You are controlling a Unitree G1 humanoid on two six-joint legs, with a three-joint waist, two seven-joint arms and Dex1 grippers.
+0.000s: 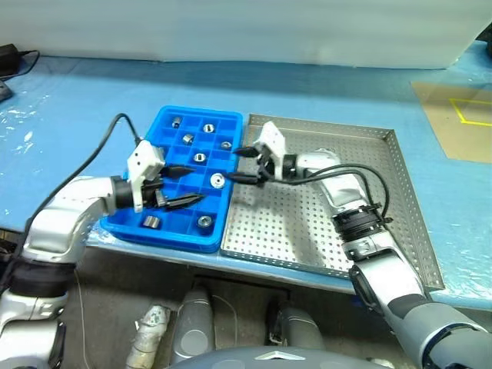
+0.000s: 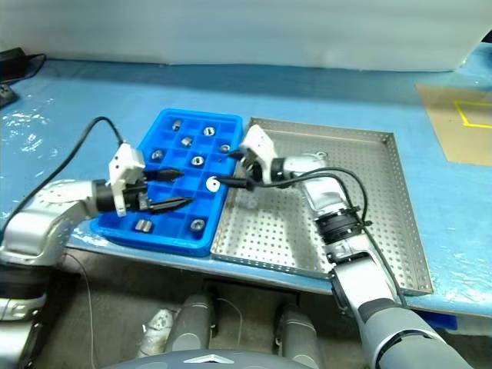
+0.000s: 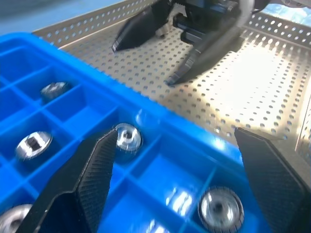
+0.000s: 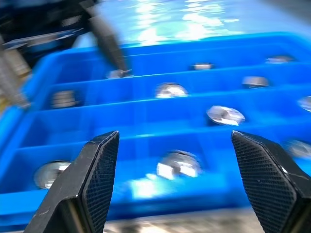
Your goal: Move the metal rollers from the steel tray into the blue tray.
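Blue plastic sheeting is covering the table, with a pale wall running behind and a tan board with yellow tape lying at far right. No readable writing. A black cable is trailing across the sheeting. The blue tray is sitting touching the steel tray. Metal rollers are lying in blue tray compartments. Left gripper is hovering over the blue tray, fingers spread, empty. Right gripper is hanging at the trays' shared edge, fingers apart, empty.
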